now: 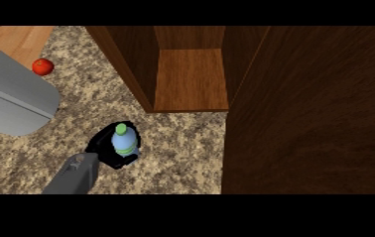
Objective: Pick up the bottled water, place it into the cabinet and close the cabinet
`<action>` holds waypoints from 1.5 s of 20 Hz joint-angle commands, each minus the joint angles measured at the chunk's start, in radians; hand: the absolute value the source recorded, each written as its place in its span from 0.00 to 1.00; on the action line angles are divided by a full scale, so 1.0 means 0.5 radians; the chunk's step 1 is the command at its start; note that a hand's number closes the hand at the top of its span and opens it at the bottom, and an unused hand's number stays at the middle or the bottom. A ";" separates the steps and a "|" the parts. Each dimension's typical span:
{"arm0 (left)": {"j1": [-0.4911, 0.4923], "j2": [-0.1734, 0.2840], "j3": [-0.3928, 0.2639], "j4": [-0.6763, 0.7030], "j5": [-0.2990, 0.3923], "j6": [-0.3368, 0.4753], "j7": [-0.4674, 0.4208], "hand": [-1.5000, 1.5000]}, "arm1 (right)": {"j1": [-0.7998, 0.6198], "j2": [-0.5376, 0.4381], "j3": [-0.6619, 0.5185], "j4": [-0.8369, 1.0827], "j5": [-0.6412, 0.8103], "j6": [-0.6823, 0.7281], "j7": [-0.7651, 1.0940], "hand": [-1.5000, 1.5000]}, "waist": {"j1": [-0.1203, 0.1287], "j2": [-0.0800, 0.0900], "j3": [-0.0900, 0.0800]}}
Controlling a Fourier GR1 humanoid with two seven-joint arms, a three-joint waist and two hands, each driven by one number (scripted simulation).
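The bottled water [124, 141] is pale blue with a green cap and a green band, and it stands upright over the speckled counter at the lower left. My left hand [104, 155] is curled round its lower part, shut on it, with the grey forearm [73, 176] running to the lower edge. The wooden cabinet [190, 77] stands open just beyond and to the right of the bottle, its inner floor bare. Its dark door [300, 117] is swung out along the right side. My right hand does not show.
A red round fruit [42, 66] lies on the counter at the far left. Below it a large grey rounded body [22, 102] comes in from the left edge. Granite counter [183, 147] stretches between the bottle and the door.
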 commanded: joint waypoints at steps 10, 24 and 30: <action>0.226 0.008 0.454 -0.127 0.434 0.435 -0.387 1.00 | 0.020 -0.014 -0.028 0.007 0.002 -0.013 -0.009 0.00 | 0.049 -0.013 0.004; 0.514 -0.148 0.378 -0.792 0.751 0.449 0.047 1.00 | -0.177 0.021 0.014 0.040 0.016 -0.120 0.116 0.00 | 0.064 -0.020 0.007; 0.633 -0.250 0.258 -1.349 0.856 0.651 0.432 1.00 | 0.102 -0.035 0.116 0.022 0.049 -0.002 -0.063 0.00 | 0.046 -0.021 0.007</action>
